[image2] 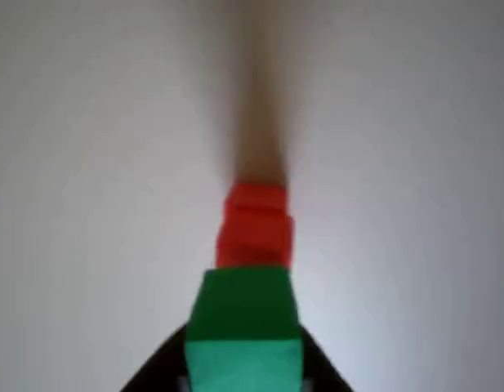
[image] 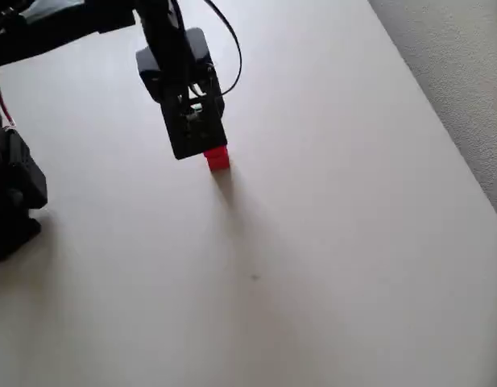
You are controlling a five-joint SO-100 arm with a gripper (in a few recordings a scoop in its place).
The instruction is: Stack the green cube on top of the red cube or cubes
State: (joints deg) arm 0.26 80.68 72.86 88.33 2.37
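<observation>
Fingers (image2: 243, 380) closed on the green cube (image2: 243, 327), directly above two stacked red cubes (image2: 256, 224) on the counter (image: 329, 242); contact unclear.

A pale, bare table (image: 329, 266) borders grey carpet (image: 465, 72) on the right.

Setting: plain indoor robot workbench, likely lab or hobby room; exact kind cannot be told. Evidence: bare, pale beige table (image: 337, 266) with smooth matte top, free of clutter. Strip of grey textured floor or carpet (image: 465, 72) beyond table's right edge, overhead view. Black robot arm (image: 71, 28) with trailing black cable (image: 232, 48) at far left. Soft, even daylight-like lighting, faint shadows.
</observation>
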